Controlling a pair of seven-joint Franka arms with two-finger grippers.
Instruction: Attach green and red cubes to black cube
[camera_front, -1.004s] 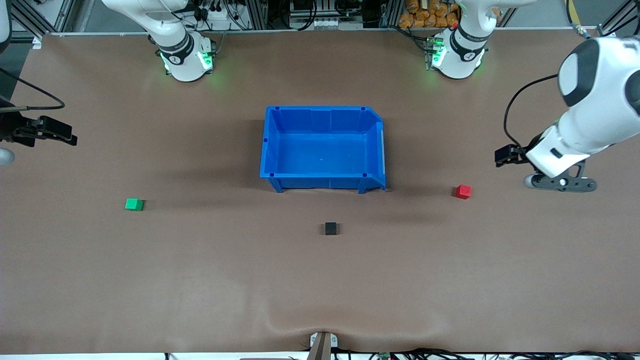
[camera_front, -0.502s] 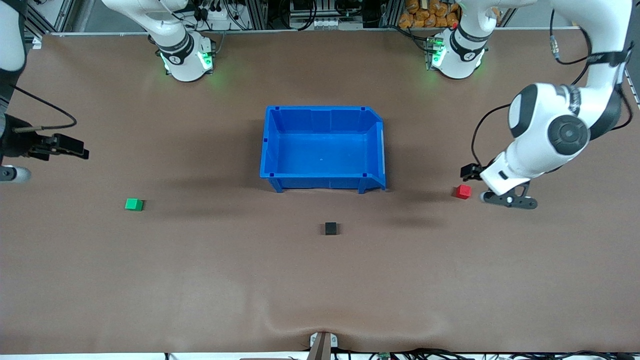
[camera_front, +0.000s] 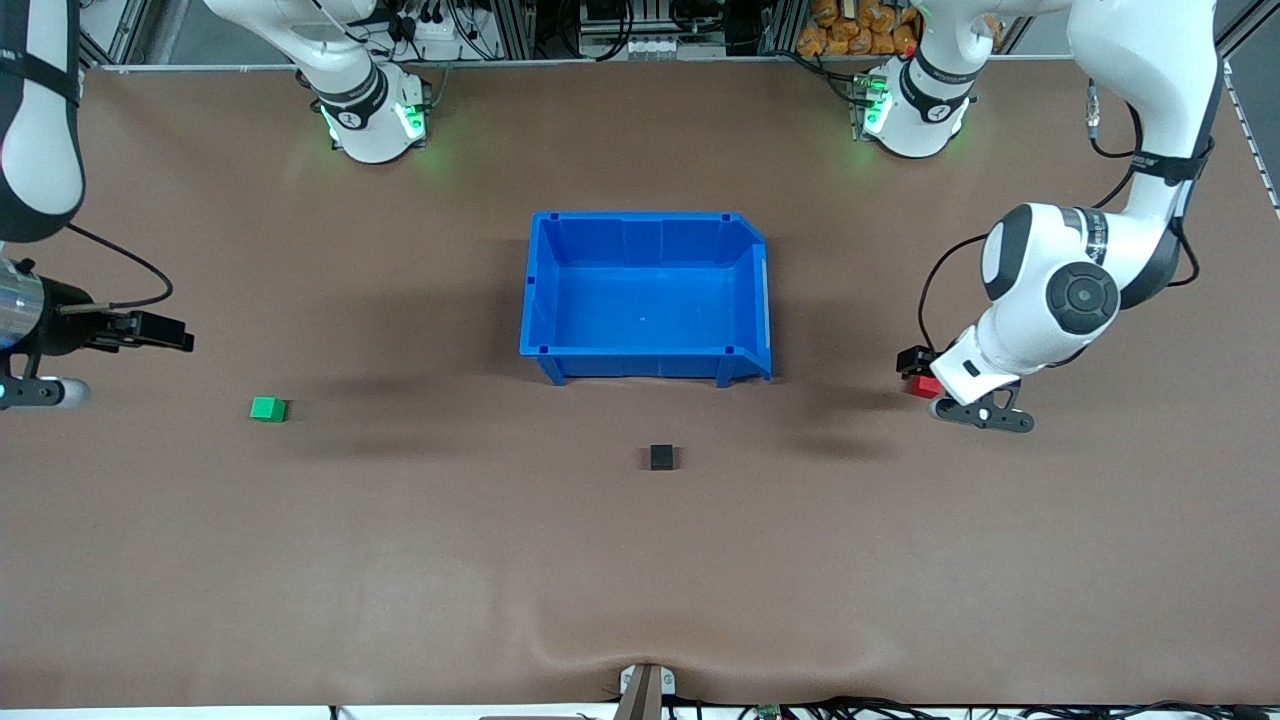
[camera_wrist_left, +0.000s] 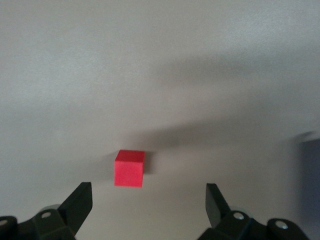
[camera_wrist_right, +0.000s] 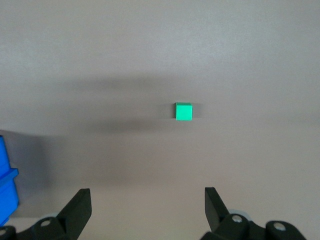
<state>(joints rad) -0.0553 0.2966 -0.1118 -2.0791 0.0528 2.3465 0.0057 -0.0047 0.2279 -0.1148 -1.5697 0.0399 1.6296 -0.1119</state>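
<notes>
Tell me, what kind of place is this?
Probably a robotics lab or test bench. Four white arms are bolted along a brown-covered table, cables and metal framing run along its edge, and the only items laid out are a blue bin and three small cubes for practice.
</notes>
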